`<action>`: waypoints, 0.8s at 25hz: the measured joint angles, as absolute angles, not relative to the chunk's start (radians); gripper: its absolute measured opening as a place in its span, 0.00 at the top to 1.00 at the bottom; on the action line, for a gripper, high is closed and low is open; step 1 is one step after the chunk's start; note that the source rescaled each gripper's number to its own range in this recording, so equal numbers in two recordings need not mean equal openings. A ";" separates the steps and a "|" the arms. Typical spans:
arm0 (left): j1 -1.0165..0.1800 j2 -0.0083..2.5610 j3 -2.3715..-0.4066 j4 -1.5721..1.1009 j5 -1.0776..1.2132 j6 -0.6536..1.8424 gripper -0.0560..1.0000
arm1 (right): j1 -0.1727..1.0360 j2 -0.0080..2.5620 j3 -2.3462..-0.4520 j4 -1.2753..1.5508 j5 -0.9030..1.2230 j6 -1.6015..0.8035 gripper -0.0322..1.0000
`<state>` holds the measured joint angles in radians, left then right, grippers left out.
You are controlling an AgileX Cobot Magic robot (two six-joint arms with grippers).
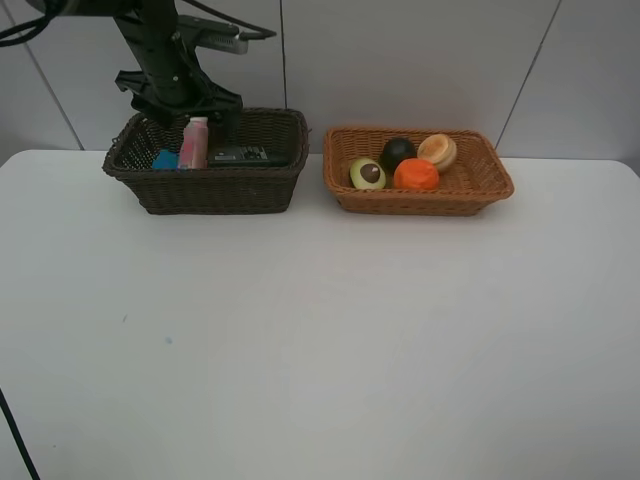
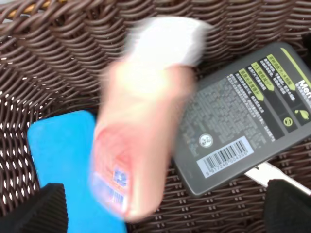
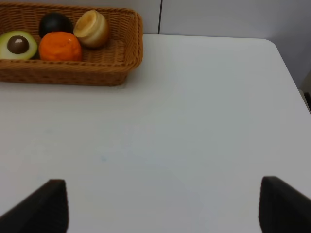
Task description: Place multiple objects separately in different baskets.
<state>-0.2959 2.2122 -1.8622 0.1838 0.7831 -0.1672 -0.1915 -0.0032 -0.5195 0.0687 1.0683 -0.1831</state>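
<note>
While the white table (image 1: 320, 340) carries a deep dark brown wicker basket (image 1: 205, 185) and a shallower orange-tan wicker basket (image 1: 420, 198) of fruit and a bread roll, the left gripper (image 2: 155, 208) hangs spread wide over the pink white-capped bottle (image 2: 141, 121) inside the dark one, the right gripper (image 3: 160, 204) equally wide above bare table.

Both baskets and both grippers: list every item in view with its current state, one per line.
dark brown basket: holds bottles and a blue item
pink bottle: upright in the dark basket, capped, blurred in the wrist view
dark bottle: lying flat
light basket: holds three fruits and a bread roll
avocado: halved, pit showing
orange: whole
left gripper: open, above the dark basket
right gripper: open, empty
</note>
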 joint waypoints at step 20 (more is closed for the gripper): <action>-0.296 1.934 -1.862 0.247 0.992 -0.147 0.00 | -0.192 -0.003 -0.520 0.069 1.068 -0.183 0.01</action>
